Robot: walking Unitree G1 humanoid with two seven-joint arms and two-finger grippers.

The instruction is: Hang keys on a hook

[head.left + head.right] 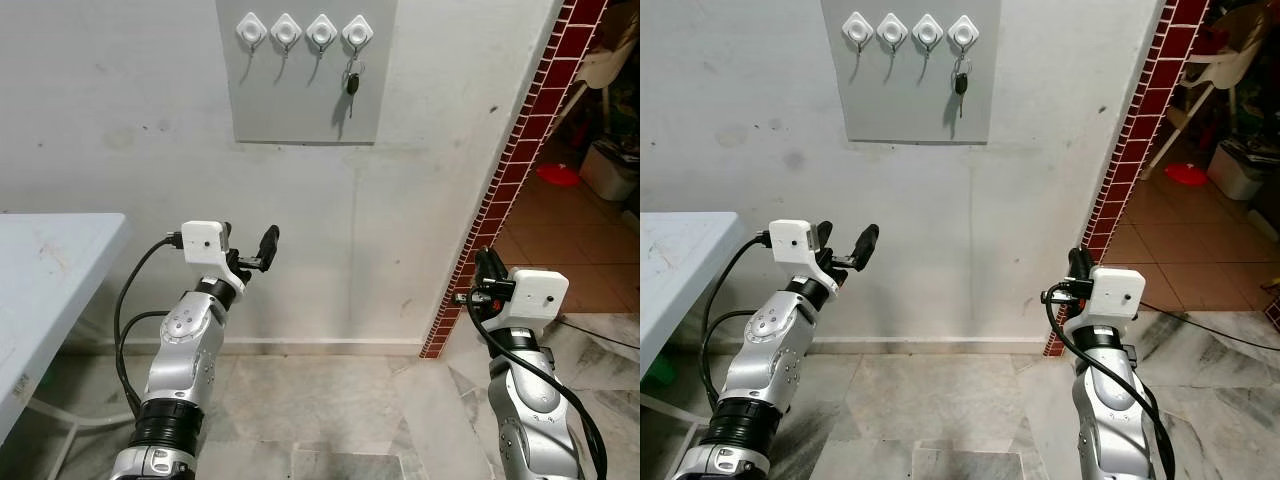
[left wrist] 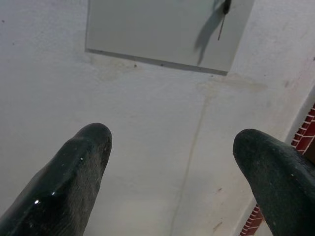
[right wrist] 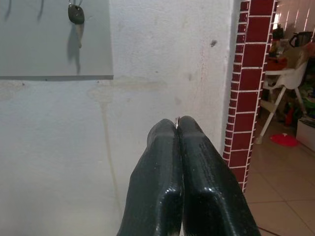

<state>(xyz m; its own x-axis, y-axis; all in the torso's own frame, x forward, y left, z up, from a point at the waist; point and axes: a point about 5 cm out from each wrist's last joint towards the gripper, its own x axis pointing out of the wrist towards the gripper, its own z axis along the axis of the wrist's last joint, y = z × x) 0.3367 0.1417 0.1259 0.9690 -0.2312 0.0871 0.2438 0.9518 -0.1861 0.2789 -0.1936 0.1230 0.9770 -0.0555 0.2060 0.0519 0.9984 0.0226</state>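
Note:
A bunch of keys point(image 1: 352, 82) with a black fob hangs from the rightmost of several white hooks point(image 1: 357, 32) on a grey wall board point(image 1: 300, 100). The other hooks are bare. My left gripper point(image 1: 248, 243) is raised at mid height, well below and left of the board, open with nothing between its fingers point(image 2: 83, 162). My right gripper point(image 1: 488, 262) is held up near the brick corner, below and right of the keys point(image 3: 76, 14). It is shut, with only a tiny silvery glint at the fingertips point(image 3: 170, 129).
A light blue table point(image 1: 50, 270) stands at the left. A red brick edge point(image 1: 500, 180) marks a doorway on the right, with a red dish point(image 1: 557, 174), a white chair point(image 1: 1215, 60) and a bin beyond. The floor is grey marble tile.

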